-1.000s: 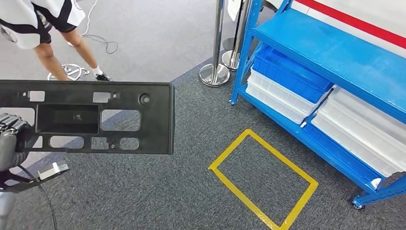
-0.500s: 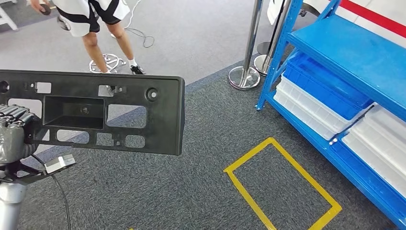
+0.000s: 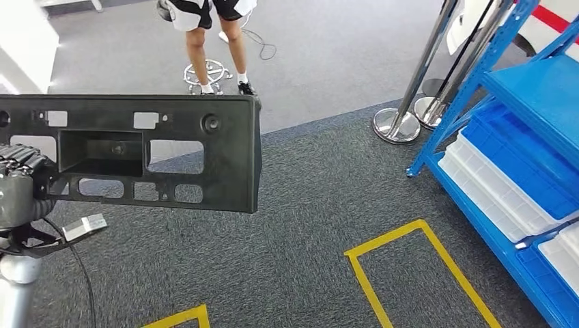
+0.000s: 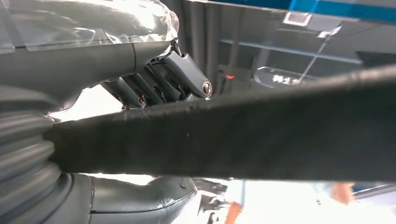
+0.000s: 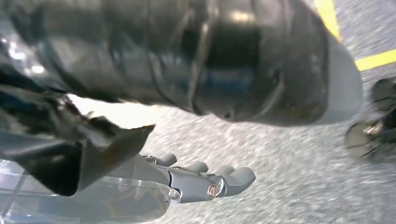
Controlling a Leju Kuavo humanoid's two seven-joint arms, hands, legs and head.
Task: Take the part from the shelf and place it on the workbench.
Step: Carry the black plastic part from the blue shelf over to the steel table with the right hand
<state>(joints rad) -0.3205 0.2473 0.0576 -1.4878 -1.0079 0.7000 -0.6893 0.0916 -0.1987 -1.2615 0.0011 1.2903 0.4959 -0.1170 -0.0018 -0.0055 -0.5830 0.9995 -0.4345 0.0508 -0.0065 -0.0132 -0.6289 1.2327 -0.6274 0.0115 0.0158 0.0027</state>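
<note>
Left robot hand grips the black part, clear of the blue shelf at two o'clock; right robot hand hangs empty, fingers loosely extended. Placement remains.

The left hand has dark ribbed fingers, a grey ribbed cover and a thick grey thumb, on a silver arm with a thin black cable. The right hand is grey, with a small round reddish screw.

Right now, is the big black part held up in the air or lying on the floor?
Held up. The left robot hand grips the black part at one end, and grey carpet shows below it.
</note>
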